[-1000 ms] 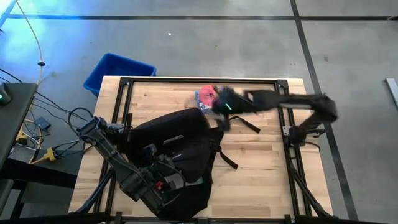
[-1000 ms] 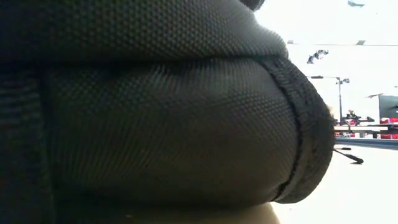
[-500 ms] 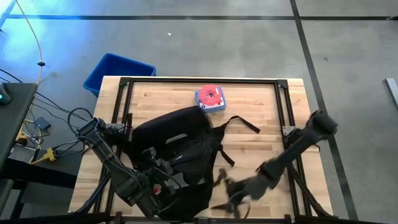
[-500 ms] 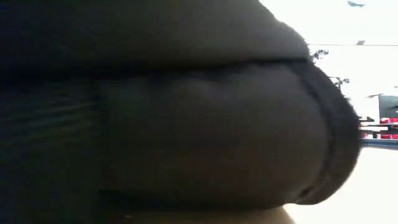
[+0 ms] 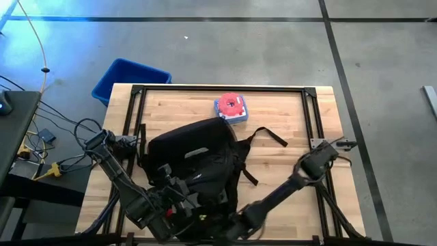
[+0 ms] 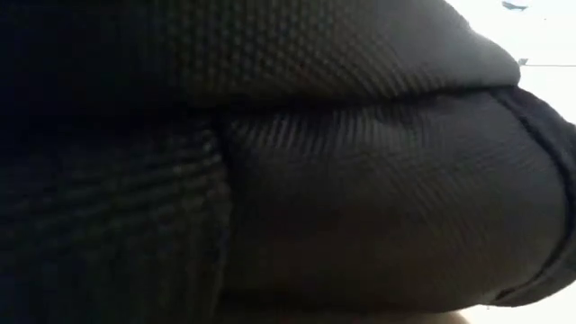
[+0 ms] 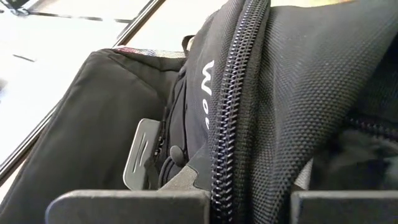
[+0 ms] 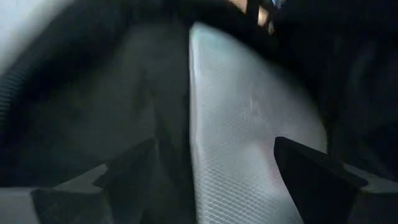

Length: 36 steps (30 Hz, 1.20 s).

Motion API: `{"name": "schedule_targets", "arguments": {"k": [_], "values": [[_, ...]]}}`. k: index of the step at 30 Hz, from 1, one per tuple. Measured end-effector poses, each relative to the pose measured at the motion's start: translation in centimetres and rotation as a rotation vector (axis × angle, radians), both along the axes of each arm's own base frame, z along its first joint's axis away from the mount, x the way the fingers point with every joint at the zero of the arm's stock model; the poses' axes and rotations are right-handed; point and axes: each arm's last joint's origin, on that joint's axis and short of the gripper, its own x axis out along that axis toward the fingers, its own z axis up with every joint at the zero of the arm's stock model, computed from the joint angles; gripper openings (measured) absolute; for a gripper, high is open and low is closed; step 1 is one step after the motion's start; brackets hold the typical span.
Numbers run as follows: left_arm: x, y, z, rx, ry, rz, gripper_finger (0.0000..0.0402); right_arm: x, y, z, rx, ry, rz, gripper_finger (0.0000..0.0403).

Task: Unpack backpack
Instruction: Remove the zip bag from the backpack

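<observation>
The black backpack (image 5: pixel 194 160) lies on the table, and its fabric (image 6: pixel 342 180) fills the low view. My left gripper (image 5: pixel 179 205) is at the backpack's near end, shut on its zipper edge (image 7: pixel 249 208). My right gripper (image 5: pixel 222 222) has reached in low from the right at the near edge. It is open (image 8: pixel 211 180), and its fingers point into the backpack's inside, at a pale mesh panel (image 8: pixel 249 112). White logo letters (image 7: pixel 206 93) show on the outer fabric beside the zipper. My left gripper pinches the zipper edge of the backpack's opening (image 7: pixel 239 143) between its two fingers, and the zipper runs forward out of the gap. The rest of the backpack lies on the table. My right gripper is among the backpack's fabric; I cannot tell whether it touches it.
A red and blue item (image 5: pixel 231 107) sits on the table beyond the backpack's far end. A blue bin (image 5: pixel 130 78) stands on the floor off the far left corner. A loose black strap (image 5: pixel 270 135) trails to the right. Bare wood (image 5: pixel 287 116) lies on the table's right.
My right gripper has left the red and blue item at the far side, swung fast toward the near edge, then moved left into the backpack's near end. The item stays on the table. In the low view the backpack's fabric has bulged toward the right. My left gripper has kept its hold.
</observation>
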Motion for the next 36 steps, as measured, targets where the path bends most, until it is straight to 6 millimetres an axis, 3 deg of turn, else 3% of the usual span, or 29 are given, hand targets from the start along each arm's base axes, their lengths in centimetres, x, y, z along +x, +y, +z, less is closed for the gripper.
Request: {"name": "schedule_targets", "arguments": {"k": [5,12,17,21,25,29,36], "values": [[-0.2,-0.5,0.0,-0.014,-0.014,-0.014,0.0001,1.9,-0.8,-3.2,-0.071,0.095,-0.027,0.0307],[-0.2,-0.5,0.0,-0.019,-0.013,-0.016,0.0001,3.1,-3.7,-4.7,-0.043,0.145,-0.122,0.029],[0.1,-0.9,0.1,-0.021,-0.014,-0.053,0.0001,4.1,-6.9,-5.1,-0.005,0.189,-0.249,0.0224],[0.3,-1.0,0.1,-0.02,-0.012,-0.067,0.0001,4.0,-7.8,-5.3,-0.019,0.201,-0.311,0.0125],[0.2,-1.0,0.1,-0.021,-0.008,-0.068,0.0001,3.8,-7.5,-5.4,-0.055,0.215,-0.284,0.0018],[0.2,-1.0,0.1,-0.021,-0.009,-0.068,0.0001,3.3,-6.0,-4.6,-0.119,0.195,-0.245,0.0005],[0.4,-1.0,-0.4,0.004,-0.004,-0.058,0.0001,2.0,-1.3,0.8,-0.166,0.11,-0.102,0.0]]}}
